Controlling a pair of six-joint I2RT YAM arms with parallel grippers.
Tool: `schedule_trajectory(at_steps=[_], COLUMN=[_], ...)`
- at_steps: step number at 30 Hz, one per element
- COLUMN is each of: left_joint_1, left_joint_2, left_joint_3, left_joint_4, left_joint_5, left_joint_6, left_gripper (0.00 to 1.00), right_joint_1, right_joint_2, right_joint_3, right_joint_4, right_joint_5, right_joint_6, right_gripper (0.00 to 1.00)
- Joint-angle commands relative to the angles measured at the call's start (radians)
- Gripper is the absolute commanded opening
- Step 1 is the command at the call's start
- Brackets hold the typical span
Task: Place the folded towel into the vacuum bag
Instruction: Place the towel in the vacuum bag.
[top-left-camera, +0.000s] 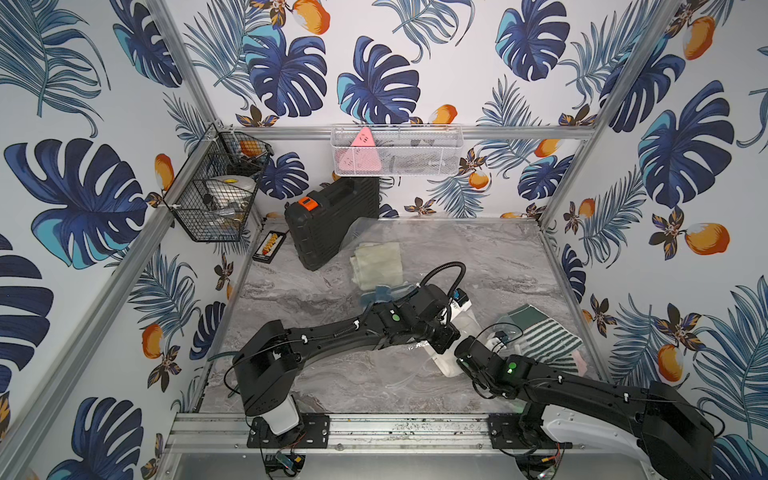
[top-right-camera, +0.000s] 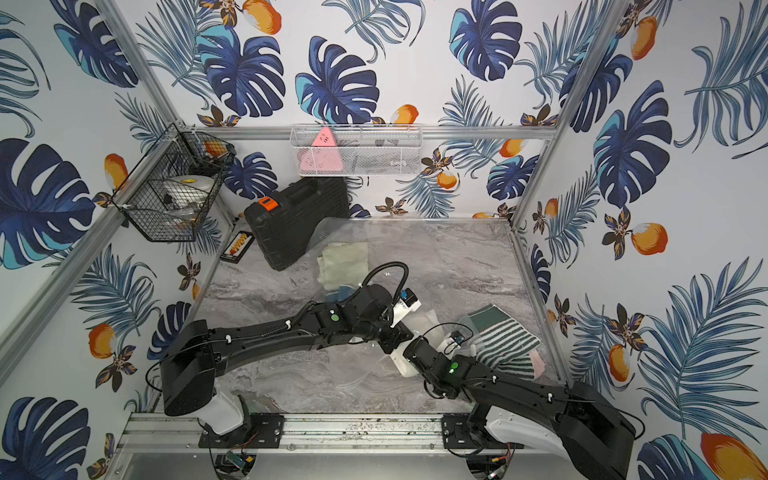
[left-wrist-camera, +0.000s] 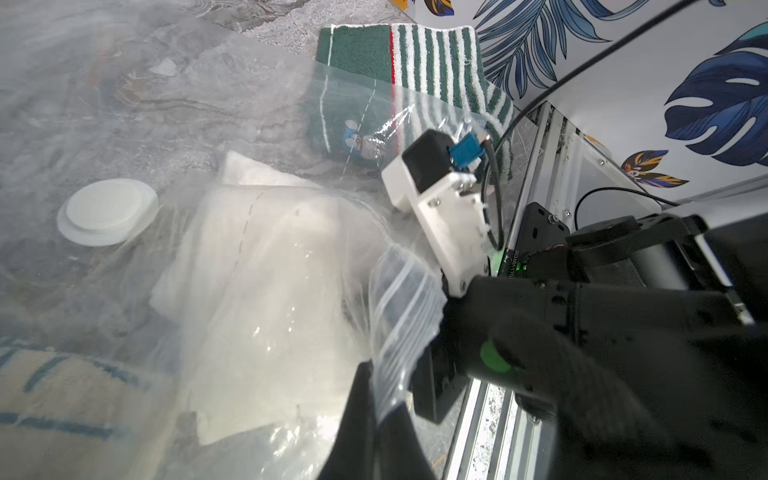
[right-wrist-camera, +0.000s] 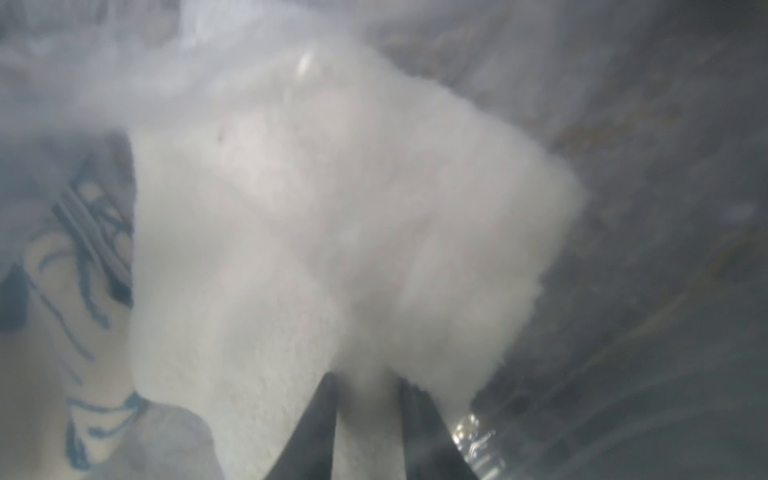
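Observation:
The vacuum bag lies clear and crinkly over the table, with its round white valve on top. My left gripper is shut on the bag's zip-seal strip, holding that edge up. The folded towel is white and fluffy and lies inside the bag's mouth, seen through the plastic in the left wrist view. In both top views one end shows beneath the wrists. My right gripper reaches into the bag, part open around the towel's near edge.
A beige cloth with blue lines lies in the bag beside the white towel. A green-and-white striped towel lies at the right edge over a pink cloth. A black case leans at the back wall below a white mesh basket.

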Motion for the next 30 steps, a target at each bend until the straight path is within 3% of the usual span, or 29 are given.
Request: schedule_trajectory(at_steps=[1,4,10,12,17,22,27,30], left_joint_1=[-0.018,-0.035,-0.050,-0.051,-0.038,-0.034,-0.035,-0.035], left_joint_2=[0.015,0.032,0.035,0.027,0.008,-0.006,-0.001,0.006], left_joint_3=[0.014,0.028,0.039,0.044,0.066,0.071,0.074,0.064], left_joint_4=[0.013,-0.008,-0.013,-0.023,-0.043,-0.014,-0.010,-0.004], left_joint_5=[0.033,0.041,0.045,0.025,-0.007,0.005,0.023,0.026], left_joint_6=[0.019,0.035,0.038,0.043,0.056,0.027,0.020,0.019], left_gripper=[0.00,0.00,0.00,0.00,0.00,0.00,0.00,0.00], right_joint_1=[-0.059,-0.120,-0.126,-0.127,-0.127,-0.135,-0.167,-0.181], right_joint_2=[-0.021,0.004,0.114,0.105,-0.039,-0.128,0.001,0.125], right_joint_3=[-0.032,-0.058,-0.051,-0.032,-0.049,-0.123,-0.118,-0.100], right_joint_4=[0.087,0.220,0.434,0.396,0.202,0.138,0.282,0.414], right_joint_5=[0.100,0.099,0.118,0.092,-0.031,-0.046,-0.083,-0.092], right_joint_6=[-0.003,-0.065,-0.094,-0.094,-0.041,0.039,0.026,0.015], right_gripper=[0.30,0.29,0.30,0.36,0.64,0.75,0.75,0.66])
